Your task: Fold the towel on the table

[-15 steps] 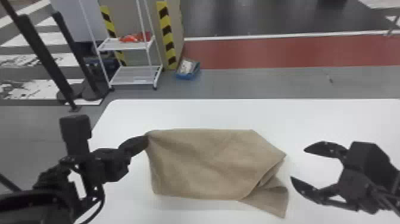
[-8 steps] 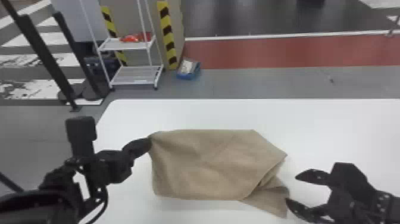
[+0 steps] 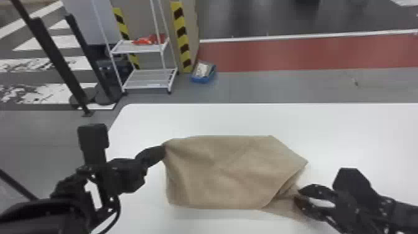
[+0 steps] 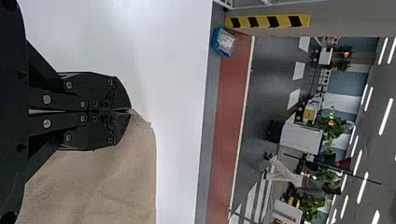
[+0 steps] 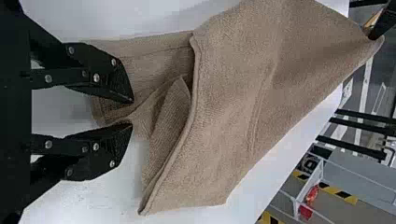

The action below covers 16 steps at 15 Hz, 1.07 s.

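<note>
Across the white bench (image 3: 348, 133) before you, the towel (image 3: 230, 174) lies rumpled toward the left edge. Your left gripper (image 3: 164, 151) is closed on its far-left corner; your right gripper (image 3: 297, 194) is open at its near-right flap (image 3: 276, 207).

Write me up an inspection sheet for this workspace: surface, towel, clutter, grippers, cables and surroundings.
Surface: white table, towel lying across it.
Job's things: brown towel, creased, one layer overlapping another at its near right corner.
Clutter: blue bin on the floor beyond the table; red item on a rack.
Left gripper: shut on the towel's far left corner.
Right gripper: open at the near right corner; contact unclear.
Cables: black cable looping beside the left arm.
Surroundings: white rack, yellow-and-black striped post.
</note>
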Tool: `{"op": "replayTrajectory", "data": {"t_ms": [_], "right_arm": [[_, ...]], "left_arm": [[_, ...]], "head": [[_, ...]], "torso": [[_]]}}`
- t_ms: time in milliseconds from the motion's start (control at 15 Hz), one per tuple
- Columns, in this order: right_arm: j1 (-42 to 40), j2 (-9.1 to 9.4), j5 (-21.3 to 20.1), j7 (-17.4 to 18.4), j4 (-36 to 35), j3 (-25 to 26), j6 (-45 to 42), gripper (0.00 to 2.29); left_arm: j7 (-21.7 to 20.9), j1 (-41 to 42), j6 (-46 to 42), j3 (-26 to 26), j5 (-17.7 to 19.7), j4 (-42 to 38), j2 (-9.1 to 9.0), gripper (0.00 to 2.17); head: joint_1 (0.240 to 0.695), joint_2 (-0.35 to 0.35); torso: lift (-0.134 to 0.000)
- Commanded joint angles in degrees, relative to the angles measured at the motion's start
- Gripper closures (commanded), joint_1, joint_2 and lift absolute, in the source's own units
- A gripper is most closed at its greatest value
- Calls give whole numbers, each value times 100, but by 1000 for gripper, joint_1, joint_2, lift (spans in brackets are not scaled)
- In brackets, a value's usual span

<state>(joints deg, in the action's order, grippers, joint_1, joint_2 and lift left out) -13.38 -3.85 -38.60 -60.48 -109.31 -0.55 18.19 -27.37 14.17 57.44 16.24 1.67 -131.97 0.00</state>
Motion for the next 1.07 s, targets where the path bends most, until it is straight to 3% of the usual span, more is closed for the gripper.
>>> {"op": "replayTrajectory", "data": {"t_ms": [0, 133, 267, 400, 533, 733, 1000], "right_arm": [[72, 25, -7, 28, 121, -6, 5, 1477], [37, 16, 19, 142, 50, 99, -65, 1659], [-121, 16, 134, 195, -389, 416, -645, 1659], [-174, -107, 107, 177, -864, 750, -961, 1659], [-103, -379, -7, 159, -1145, 1084, -1348, 1659], [-42, -942, -684, 133, -1119, 1356, -1963, 1659], [-191, -1337, -1369, 203, -829, 1752, -2332, 1659]], "left_arm": [[-5, 33, 0, 11, 8, -22, -15, 2145], [-32, 33, 0, 54, 17, -22, -15, 2145], [-85, 33, 0, 213, 35, -31, -15, 2145], [-120, 33, 0, 371, 79, -66, -15, 2145], [-120, -2, 0, 520, 114, -75, -15, 2145], [-190, -99, 18, 740, 175, -75, -15, 2145], [-199, -240, 18, 1039, 202, -48, -15, 2145]], "head": [[695, 170], [695, 170], [695, 165], [695, 160], [695, 148], [695, 118], [695, 63]], "torso": [[-124], [-124], [-124], [-124], [-124], [-124], [-124]]}}
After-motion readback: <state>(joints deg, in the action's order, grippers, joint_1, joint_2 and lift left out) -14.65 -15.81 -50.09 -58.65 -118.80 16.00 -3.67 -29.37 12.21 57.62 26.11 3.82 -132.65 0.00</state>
